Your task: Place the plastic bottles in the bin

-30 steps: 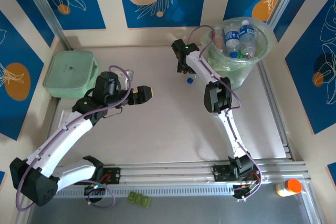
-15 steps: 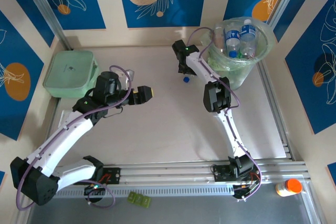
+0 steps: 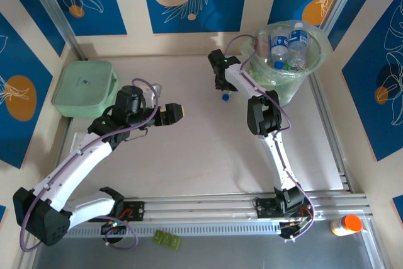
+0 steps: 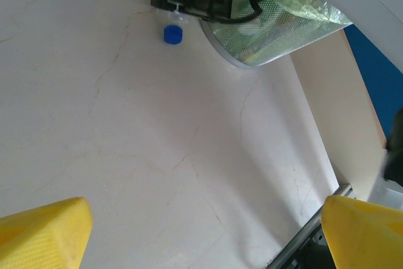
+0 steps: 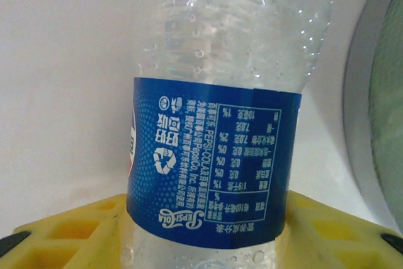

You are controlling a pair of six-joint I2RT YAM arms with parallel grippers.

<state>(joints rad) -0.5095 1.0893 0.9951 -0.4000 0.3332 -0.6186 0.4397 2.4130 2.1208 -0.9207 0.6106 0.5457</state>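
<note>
A clear plastic bottle [image 5: 214,143] with a blue label stands between the yellow fingers [image 5: 69,225] of my right gripper [image 5: 208,231], which is shut on it. From above, that gripper [image 3: 221,81] is low over the table just left of the bin [image 3: 320,51], and the bottle's blue cap [image 3: 225,97] pokes out below it. The bin, lined in pale green, holds several bottles [image 3: 278,47]. My left gripper [image 3: 173,113] hangs open over the middle of the table, nothing between its fingers [image 4: 44,231]. Its view shows the blue cap [image 4: 172,34] and the bin's wall [image 4: 277,36].
A mint-green lidded box [image 3: 83,88] sits at the far left. An orange-and-white bottle [image 3: 346,224] lies off the table at the near right, beyond the metal rails [image 3: 208,205]. A metal rail [image 3: 330,130] runs along the table's right side.
My right gripper has closed on the bottle beside the bin, and the bottle's cap end shifted slightly. The left arm has held still.
</note>
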